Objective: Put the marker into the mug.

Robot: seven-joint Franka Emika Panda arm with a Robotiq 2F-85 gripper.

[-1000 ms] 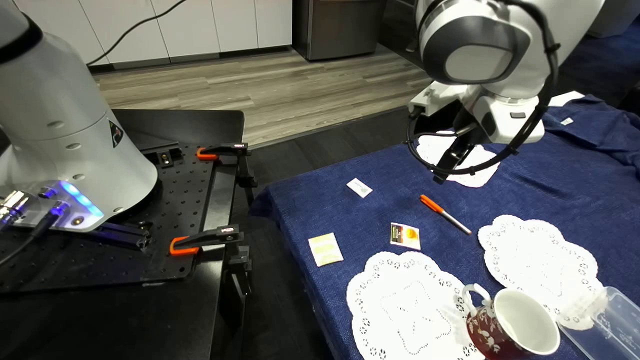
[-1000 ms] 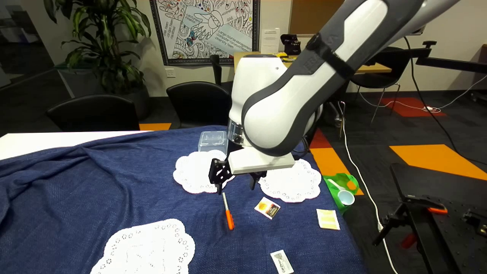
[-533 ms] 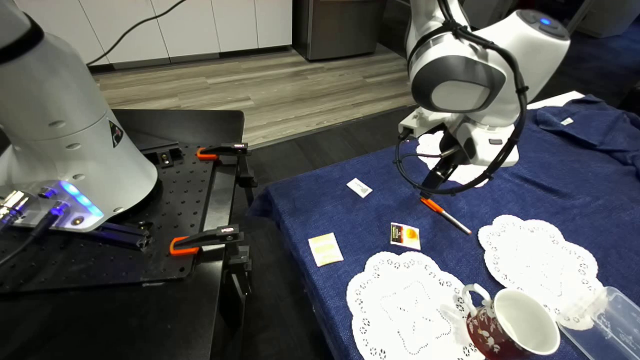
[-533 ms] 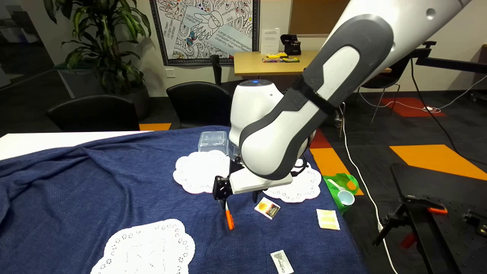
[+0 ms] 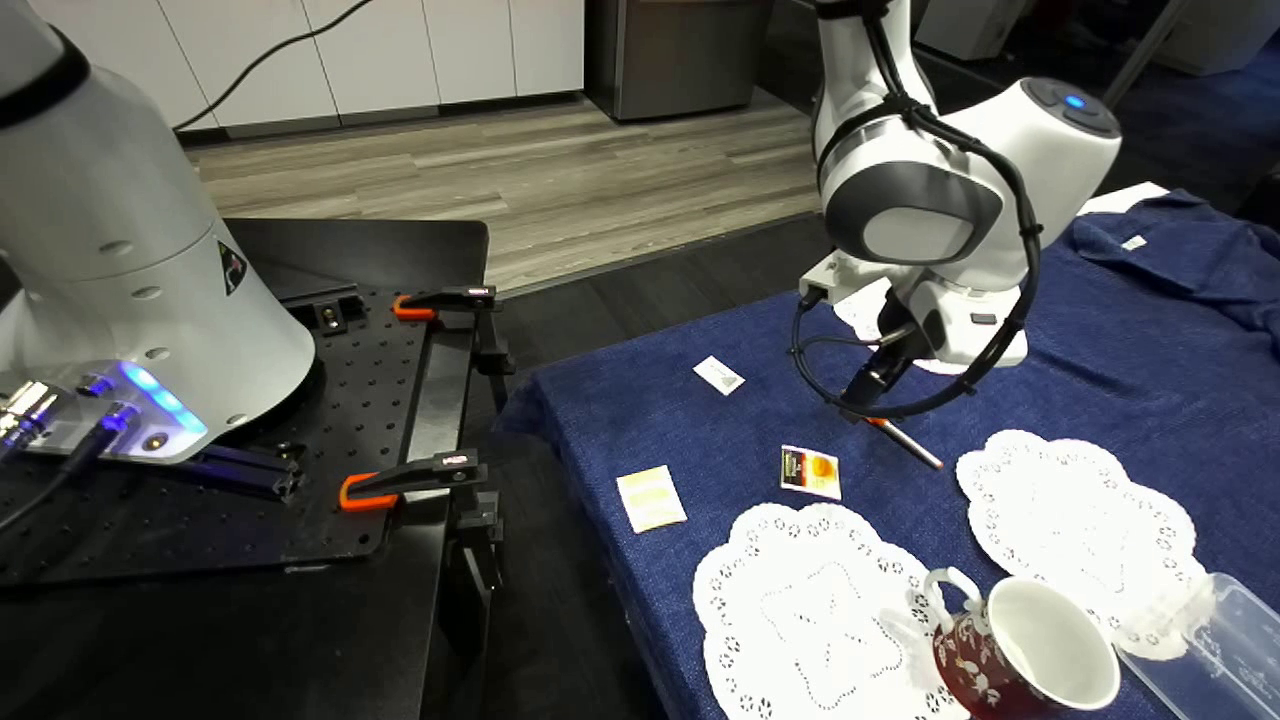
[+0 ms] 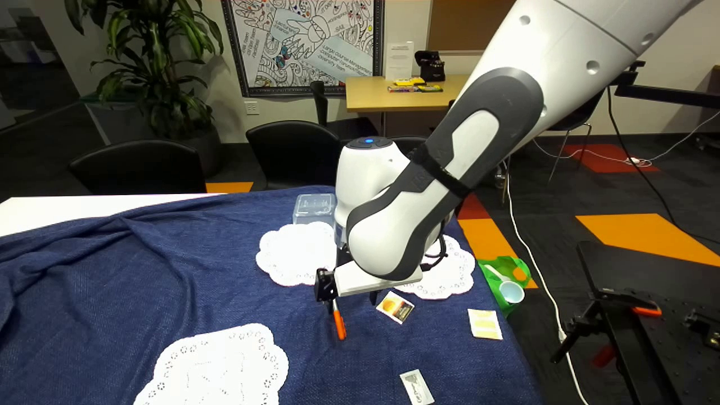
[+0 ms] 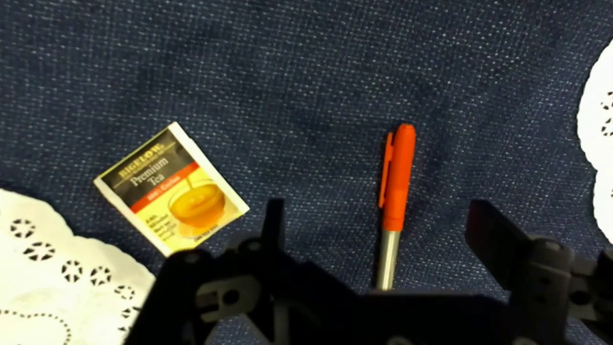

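The marker (image 7: 398, 179), with an orange cap and slim silver body, lies on the blue cloth. It shows in both exterior views (image 5: 912, 444) (image 6: 339, 325), partly hidden behind the gripper. My gripper (image 7: 378, 203) is open and empty above the marker. In the wrist view the marker lies between the spread fingers, its lower silver end hidden by the gripper body. The gripper also shows in both exterior views (image 5: 860, 396) (image 6: 350, 300). The red-brown patterned mug (image 5: 975, 672), white inside, stands at the near edge of a doily, handle toward the doily. It is out of view in the wrist view.
A tea packet (image 7: 172, 191) lies beside the marker. A yellow packet (image 5: 652, 498) and a small white packet (image 5: 719, 375) lie nearer the table's edge. Lace doilies (image 5: 800, 600) (image 6: 216, 365) lie around. A clear plastic box (image 5: 1230, 650) stands beside the mug.
My gripper has come down toward the cloth over the marker, staying open. It now covers part of the marker in both exterior views. The marker and mug have not moved.
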